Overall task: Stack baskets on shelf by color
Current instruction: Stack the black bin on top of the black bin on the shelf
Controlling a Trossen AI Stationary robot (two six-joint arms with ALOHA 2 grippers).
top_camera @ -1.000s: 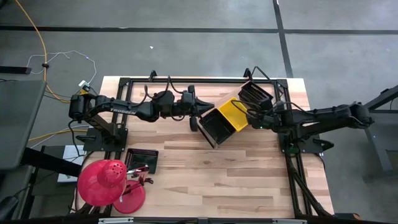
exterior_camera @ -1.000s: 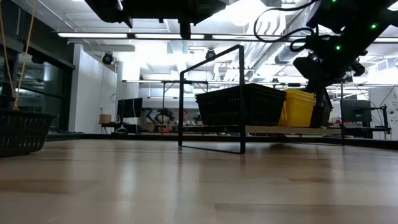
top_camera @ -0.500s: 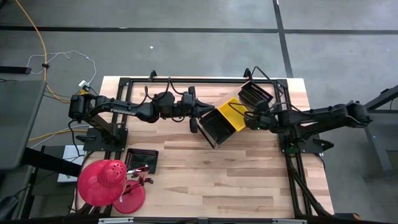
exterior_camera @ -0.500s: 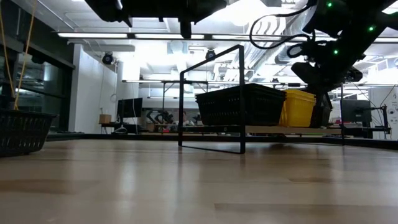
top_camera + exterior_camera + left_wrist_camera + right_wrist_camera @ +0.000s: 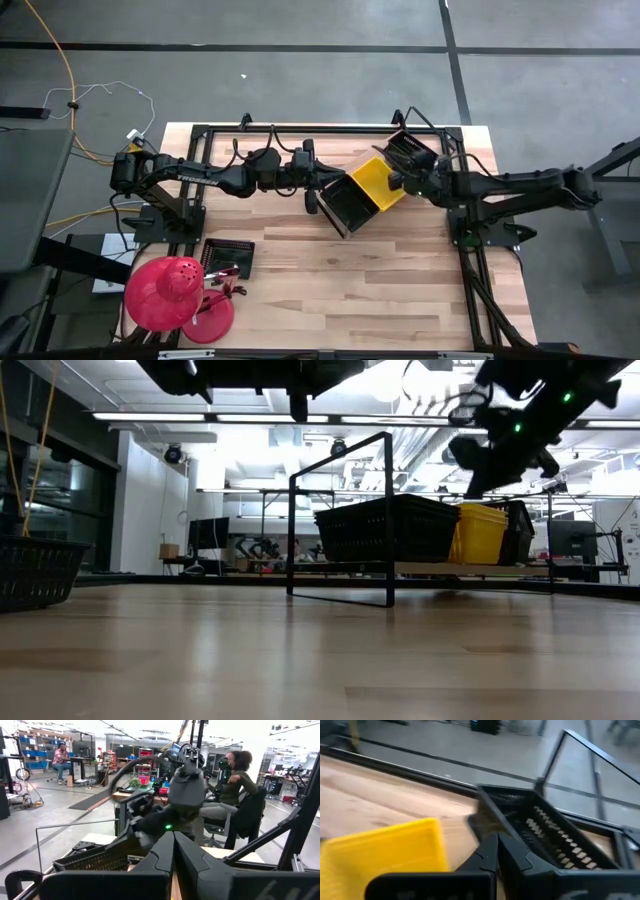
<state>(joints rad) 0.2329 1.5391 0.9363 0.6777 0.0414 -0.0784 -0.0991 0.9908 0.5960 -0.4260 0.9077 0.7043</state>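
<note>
Three baskets sit side by side on the slanted shelf point(image 5: 440, 569) at the table's far side: a black basket point(image 5: 347, 205), a yellow basket point(image 5: 375, 180) and a second black basket point(image 5: 412, 150). My right gripper point(image 5: 397, 180) hovers shut above the gap between the yellow basket point(image 5: 385, 850) and the second black basket point(image 5: 545, 830), touching neither. My left gripper point(image 5: 318, 192) waits shut by the left end of the first black basket. A further black basket point(image 5: 228, 257) stands on the tabletop near the left side.
A red dome point(image 5: 165, 292) with a red disc beside it lies at the table's near left corner. The shelf's thin black frame point(image 5: 340, 510) rises above the baskets. Bare wood spans the table's middle and near right. People sit in the room beyond.
My right gripper has risen from beside the yellow basket and drifted toward the table's far left, ending higher above the shelf. The baskets stand as before.
</note>
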